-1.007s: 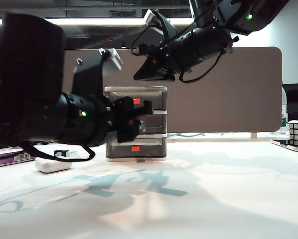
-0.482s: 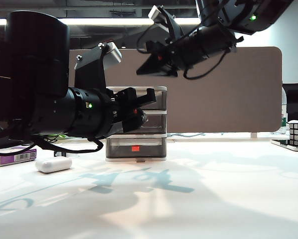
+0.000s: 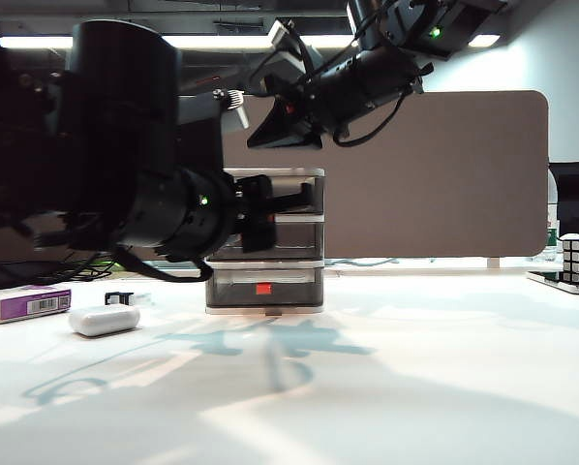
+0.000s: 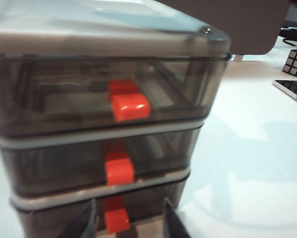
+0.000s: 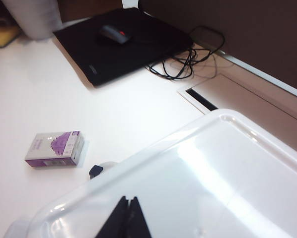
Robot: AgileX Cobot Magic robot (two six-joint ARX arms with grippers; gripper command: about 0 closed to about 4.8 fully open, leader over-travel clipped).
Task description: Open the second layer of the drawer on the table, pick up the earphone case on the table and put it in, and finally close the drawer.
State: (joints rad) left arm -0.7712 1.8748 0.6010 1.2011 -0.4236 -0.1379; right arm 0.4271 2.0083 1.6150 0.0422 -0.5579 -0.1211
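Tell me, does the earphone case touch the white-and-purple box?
Apart. In the exterior view a strip of table shows between the earphone case and the box.

Ext cam sitting low at table (image 3: pixel 415 387) level, facing drawer (image 3: pixel 265 242) front. L wrist cam looking close at the drawer (image 4: pixel 104 124) fronts. R wrist cam looking down over drawer (image 5: pixel 198 183) top. All three sharing the drawer.

Bright strip lights run overhead, leaving the arms dark silhouettes in the exterior view. Soft arm shadows fall across the white table (image 3: pixel 415 387). The left wrist view is slightly soft at the drawer (image 4: pixel 109 124). Glare streaks the drawer's glossy top in the right wrist view.
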